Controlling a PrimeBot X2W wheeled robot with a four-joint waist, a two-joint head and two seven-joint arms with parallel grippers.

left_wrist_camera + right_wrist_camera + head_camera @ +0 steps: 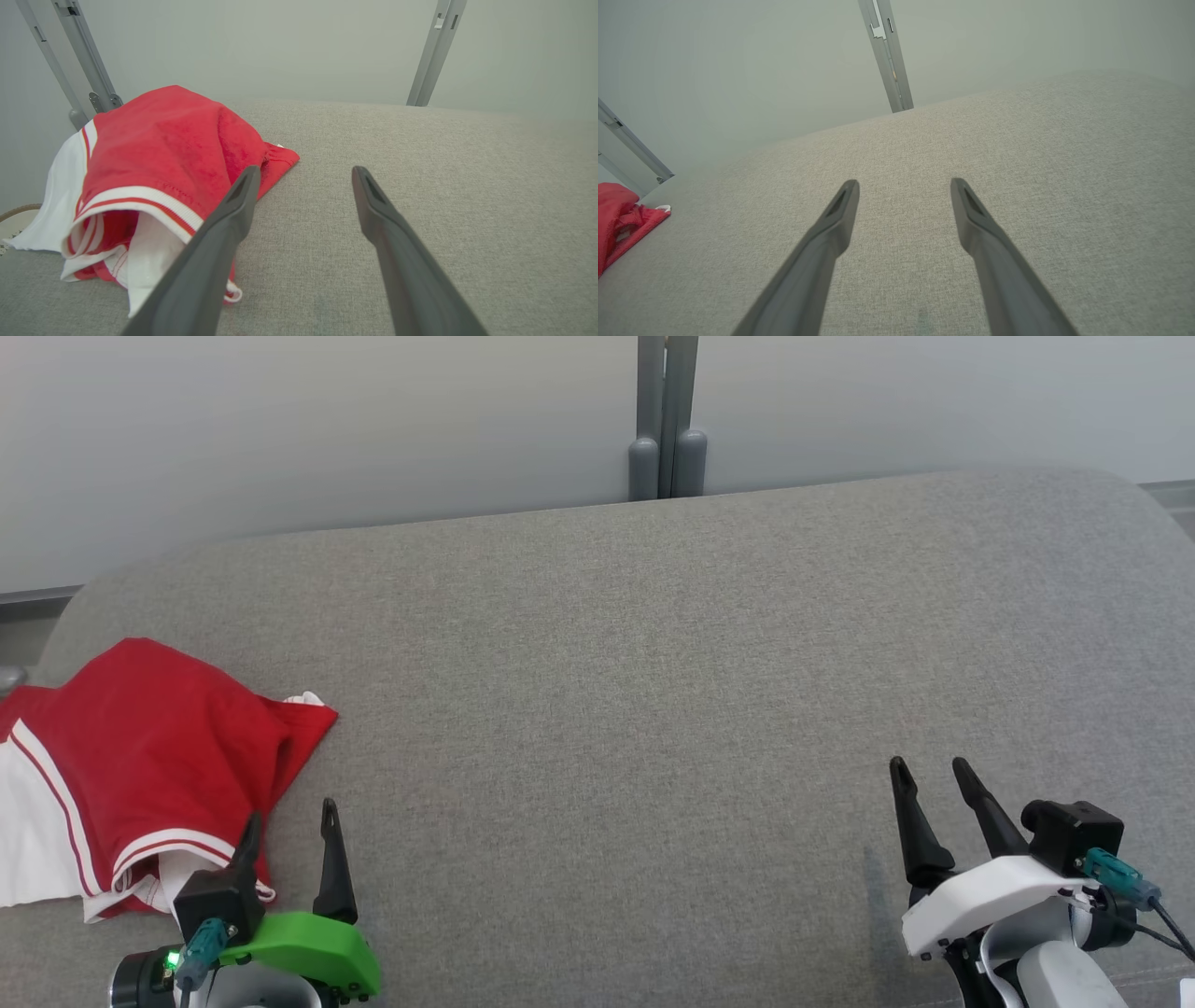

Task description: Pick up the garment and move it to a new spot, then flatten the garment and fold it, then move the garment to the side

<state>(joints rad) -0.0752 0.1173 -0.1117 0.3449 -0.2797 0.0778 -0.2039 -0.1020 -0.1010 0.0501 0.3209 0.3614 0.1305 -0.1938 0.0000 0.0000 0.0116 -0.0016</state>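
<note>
Lying crumpled at the left edge of the surface (pixel 653 644), toward its near corner, the garment (pixel 140 756) is a red heap with white bands and lining, not yet lifted. The left gripper (pixel 290 814) sits just beside it at the near edge, fingers spread wide with nothing between them; the right gripper (pixel 930 765) is well apart by the near right corner, also spread and empty. For the pick-up, I'd say the left one should swing over the raised red fold, close on several layers rather than the loose hem, and lift straight up before carrying it to the bare middle. One finger may be brushing the cloth, though it could just be crossing in front of it. The heap's left side is cut off in the head view, so whether it hangs over the edge is anyone's guess.
</note>
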